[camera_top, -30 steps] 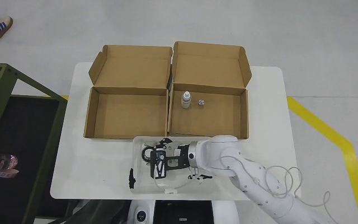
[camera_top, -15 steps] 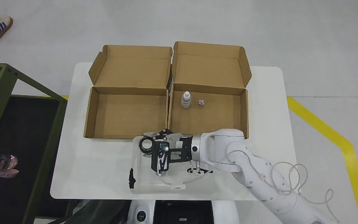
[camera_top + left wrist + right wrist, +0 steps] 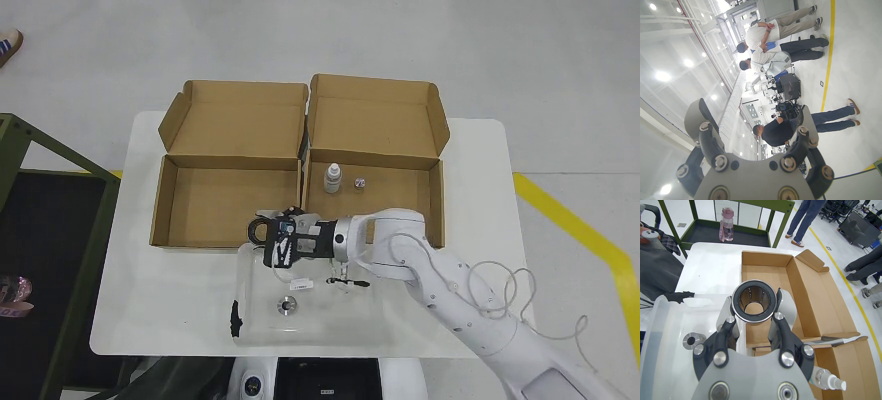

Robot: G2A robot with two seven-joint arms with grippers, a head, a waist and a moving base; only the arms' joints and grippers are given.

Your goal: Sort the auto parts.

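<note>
Currently the right gripper [image 3: 755, 306] is clamped on a linear bearing [image 3: 754, 317], one finger pressed against each side of its steel sleeve, with the open bore and its rows of balls facing the wrist camera. In the top view the gripper hangs over the line where the far rim of the clear plastic bin [image 3: 262, 325] meets the near wall of the left cardboard box [image 3: 215, 205]. The box's bare floor lies just beyond the fingertips.

Nearer the robot than the gripper, a metal bushing [image 3: 288, 305] sits on the bin floor. Farther from the robot and off to the right of the gripper stands the right cardboard box [image 3: 390, 210]. It holds a spray bottle [image 3: 332, 178] with a small metal part [image 3: 361, 183] just beside it. Both boxes and the bin rest on the white table [image 3: 470, 180].

Meanwhile the left gripper [image 3: 753, 111] points out into the room, its fingers spread wide with nothing between them.
</note>
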